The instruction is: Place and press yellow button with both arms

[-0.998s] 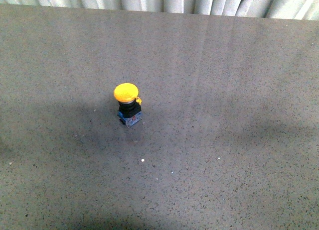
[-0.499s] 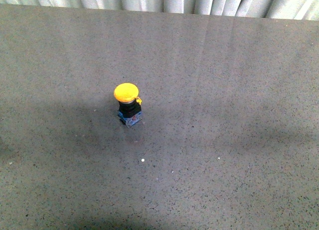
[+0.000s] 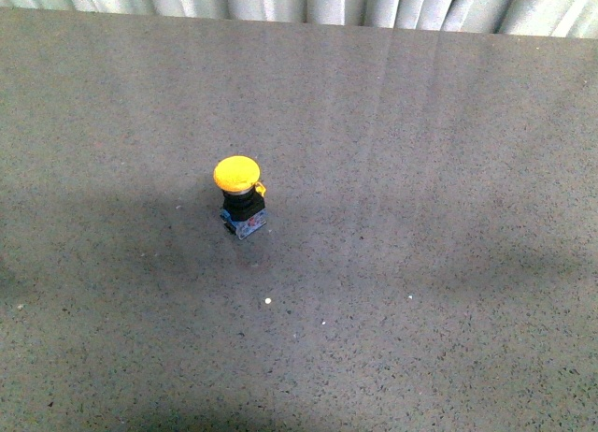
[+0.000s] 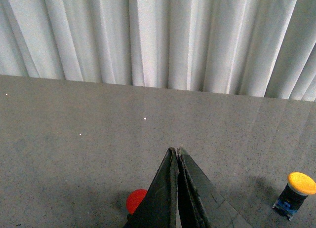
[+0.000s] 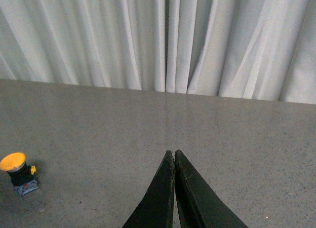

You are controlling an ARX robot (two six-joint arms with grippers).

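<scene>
The yellow button [image 3: 239, 197] stands upright on the grey table, yellow mushroom cap on a black collar and small blue base, a little left of the middle of the front view. No arm shows in that view. In the left wrist view my left gripper [image 4: 177, 151] is shut with nothing in it, and the yellow button [image 4: 296, 193] stands well off to one side of it. My right gripper [image 5: 173, 153] is likewise shut and holds nothing, with the yellow button [image 5: 18, 174] far off to its other side.
A round red thing [image 4: 136, 200] lies on the table partly hidden behind my left fingers. The speckled grey table [image 3: 430, 198] runs back to a white pleated curtain [image 3: 308, 0].
</scene>
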